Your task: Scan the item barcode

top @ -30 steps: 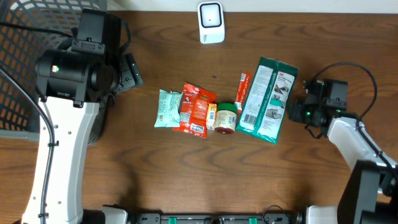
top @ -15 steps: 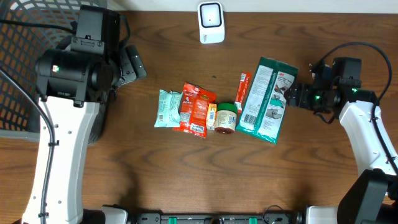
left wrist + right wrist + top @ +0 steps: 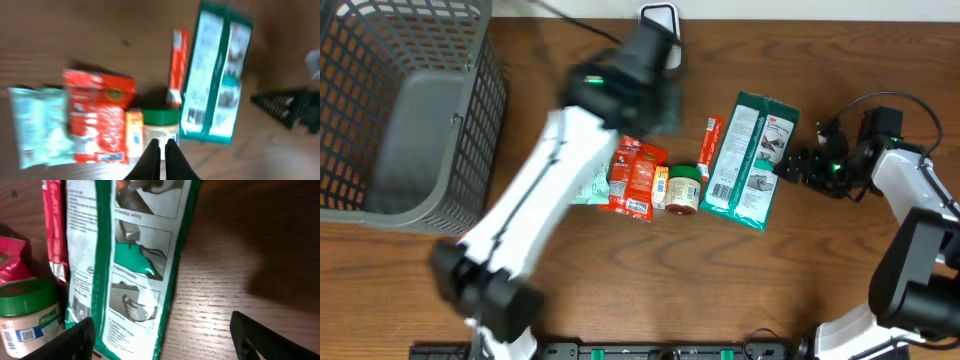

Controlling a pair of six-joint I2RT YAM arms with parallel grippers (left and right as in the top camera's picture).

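The left gripper (image 3: pixel 161 152) hangs above the green-lidded jar (image 3: pixel 161 131), fingers pressed together on nothing. The right gripper (image 3: pixel 167 337), fingers wide apart, sits low over the table (image 3: pixel 720 290) just right of the green packet (image 3: pixel 752 160), which lies flat, barcode up, right of the jar. The scanner (image 3: pixel 660 22) stands at the far edge.

Overhead: both my arms reach in over a row of packets (image 3: pixel 635 178) at mid-frame.
My left arm (image 3: pixel 540 190) is a blur from lower left up toward the scanner (image 3: pixel 660 12) at top centre. A grey basket (image 3: pixel 480 100) fills the upper left. My right gripper (image 3: pixel 788 166) sits just beside the green-and-white package (image 3: pixel 752 160).
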